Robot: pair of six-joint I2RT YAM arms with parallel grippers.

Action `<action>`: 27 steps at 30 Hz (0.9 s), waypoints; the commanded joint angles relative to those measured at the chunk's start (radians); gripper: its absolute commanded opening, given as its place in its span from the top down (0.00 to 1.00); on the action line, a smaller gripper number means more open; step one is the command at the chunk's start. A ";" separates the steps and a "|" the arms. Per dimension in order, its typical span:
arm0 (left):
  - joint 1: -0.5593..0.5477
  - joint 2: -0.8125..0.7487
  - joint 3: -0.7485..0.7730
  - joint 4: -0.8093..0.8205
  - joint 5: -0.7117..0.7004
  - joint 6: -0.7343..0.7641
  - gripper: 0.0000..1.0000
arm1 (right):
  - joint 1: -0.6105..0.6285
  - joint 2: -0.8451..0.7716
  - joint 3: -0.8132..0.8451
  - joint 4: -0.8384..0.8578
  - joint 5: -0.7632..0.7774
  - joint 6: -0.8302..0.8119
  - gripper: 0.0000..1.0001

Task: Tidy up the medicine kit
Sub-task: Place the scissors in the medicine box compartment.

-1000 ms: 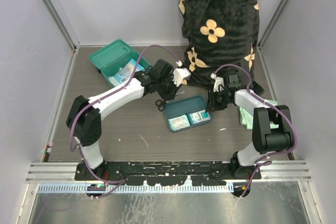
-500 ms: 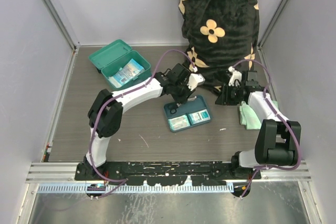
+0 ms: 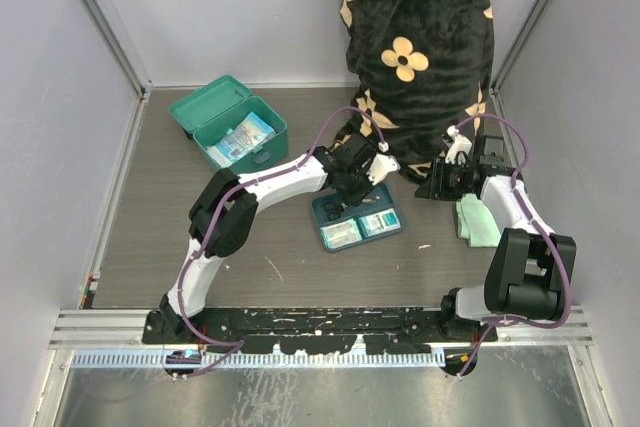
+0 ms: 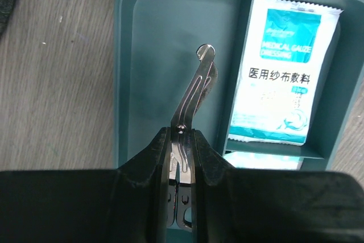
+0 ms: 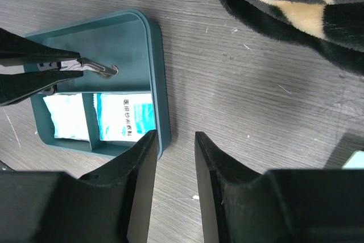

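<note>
The medicine kit (image 3: pixel 228 123), a teal-green box, stands open at the back left with packets inside. My left gripper (image 3: pixel 352 190) is shut on metal scissors (image 4: pixel 193 92) and holds them over the long compartment of the flat divided tray (image 3: pixel 386 194). In the left wrist view the gripper (image 4: pixel 182 136) clamps the blades near the pivot, tip pointing into the tray (image 4: pixel 122 83). A white and blue dressing packet (image 4: pixel 281 72) lies in a side compartment. My right gripper (image 5: pixel 175 138) is open and empty, just right of the tray (image 5: pixel 156 83), over bare table.
A pale green cloth (image 3: pixel 478 219) lies by the right arm. A black plush garment with gold flowers (image 3: pixel 410 47) hangs over the back of the table. Grey walls close in both sides.
My left gripper carried the scissors rightward, from beside the tray's left edge to over the tray. My right gripper drew back to the right, away from the tray.
</note>
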 commanded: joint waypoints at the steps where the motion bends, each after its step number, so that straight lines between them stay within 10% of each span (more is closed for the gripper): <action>1: -0.001 -0.005 0.049 0.021 -0.022 0.067 0.98 | -0.004 -0.032 0.016 0.001 -0.048 -0.028 0.62; 14: -0.001 0.038 0.093 -0.023 -0.056 0.118 0.97 | -0.005 0.000 0.021 -0.014 -0.069 -0.053 0.63; 27: -0.001 -0.047 0.026 -0.008 -0.051 0.095 0.76 | -0.005 0.003 0.018 -0.007 -0.081 -0.070 0.63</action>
